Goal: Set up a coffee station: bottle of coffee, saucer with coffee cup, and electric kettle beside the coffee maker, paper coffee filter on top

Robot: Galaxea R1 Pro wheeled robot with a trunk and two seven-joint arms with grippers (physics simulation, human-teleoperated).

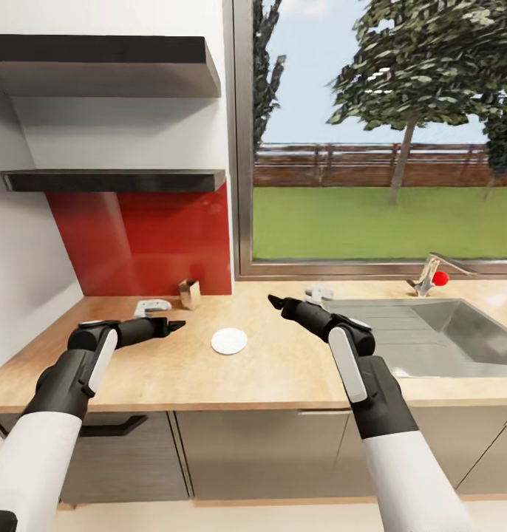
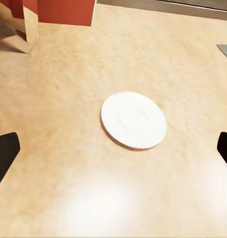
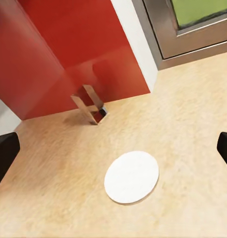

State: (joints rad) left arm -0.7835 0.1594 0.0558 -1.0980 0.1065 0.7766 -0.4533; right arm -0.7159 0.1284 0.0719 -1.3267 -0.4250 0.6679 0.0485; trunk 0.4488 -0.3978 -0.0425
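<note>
Looking from the head view, both grippers hover empty above the pale wooden countertop [image 1: 283, 377], flanking the flat round white saucer [image 1: 229, 340]. Left wrist view: fingers spread wide around it. Right wrist view: likewise. Scraping risks sliding the thin plate.

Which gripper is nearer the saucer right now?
Left, narrowly. The left gripper hovers just off the saucer on its left; the right gripper hangs beyond it, toward the sink.
</note>
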